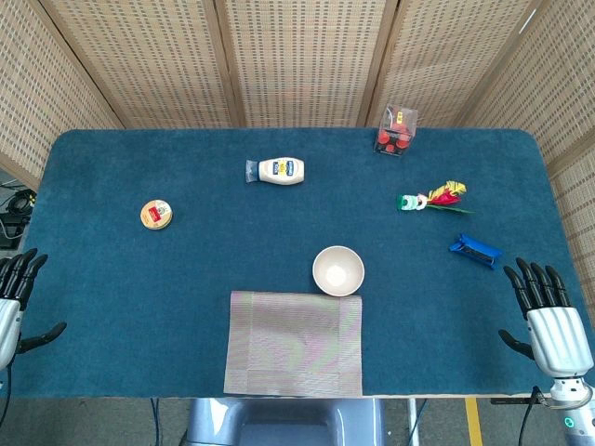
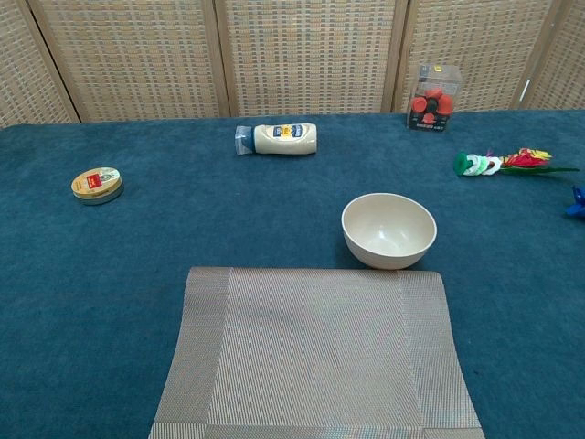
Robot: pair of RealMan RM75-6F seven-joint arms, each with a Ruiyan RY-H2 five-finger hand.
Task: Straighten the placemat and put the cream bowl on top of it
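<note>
- Up top, our head view looks steeply down on the whole blue table, with the wicker screen along the far edge.
- Lower down, our chest view sits close to the near edge, looking forward across the cloth toward that same screen.
- We share the placemat, cream bowl and far clutter; only the head view catches the table's side edges.

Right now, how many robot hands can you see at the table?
2. The left hand rests open at the table's left edge; the right hand rests open at the right edge. Only the head view shows them.
</note>
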